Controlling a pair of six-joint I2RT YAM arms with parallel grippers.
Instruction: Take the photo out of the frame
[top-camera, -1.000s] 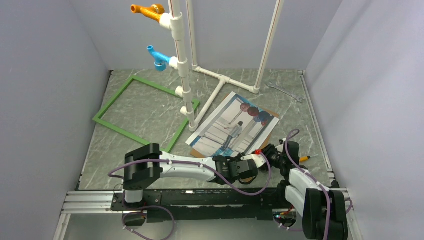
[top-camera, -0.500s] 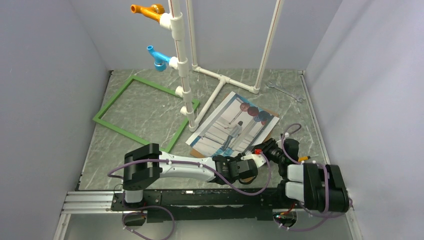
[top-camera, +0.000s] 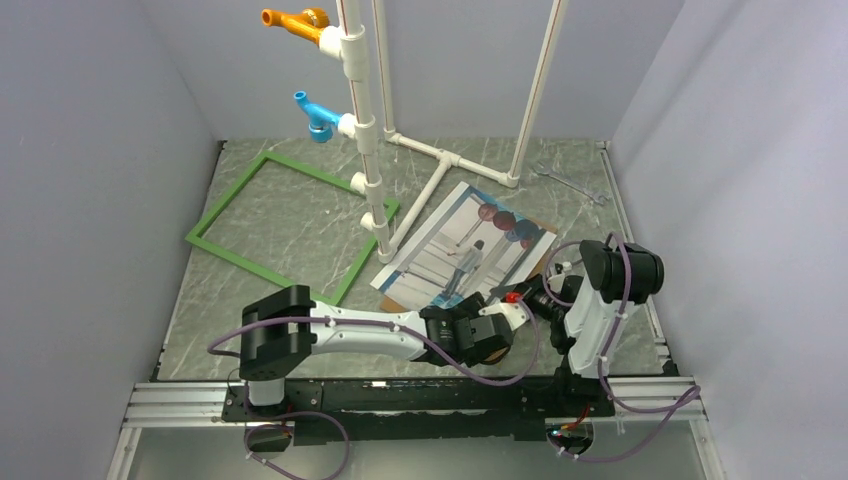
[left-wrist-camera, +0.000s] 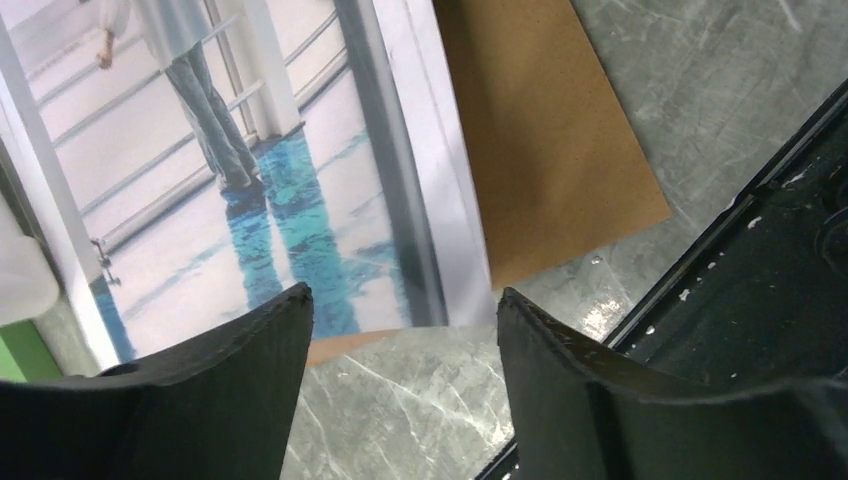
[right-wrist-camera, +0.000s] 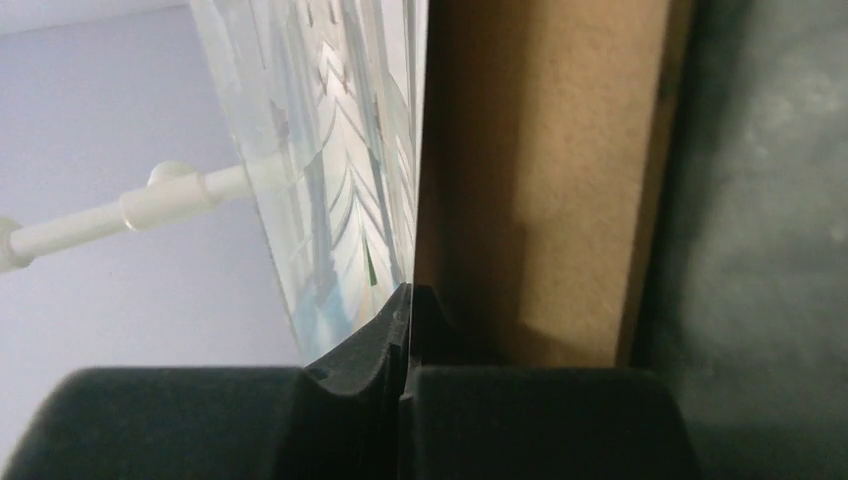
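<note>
your right gripper (right-wrist-camera: 408, 335) is pinched tight on the near edge of the photo (top-camera: 468, 248); the print's edge sits clamped between its fingers and bows a little away from the brown board (left-wrist-camera: 545, 150) beneath it; the rest of the photo lies on that board on the tabletop (top-camera: 300, 215), to the right of the green frame (top-camera: 228, 196) and apart from it, just beside the foot of the white pipe stand (top-camera: 365, 130); your left gripper (left-wrist-camera: 402, 310) hangs over the photo's near corner with its fingers spread wide, holding nothing.
</note>
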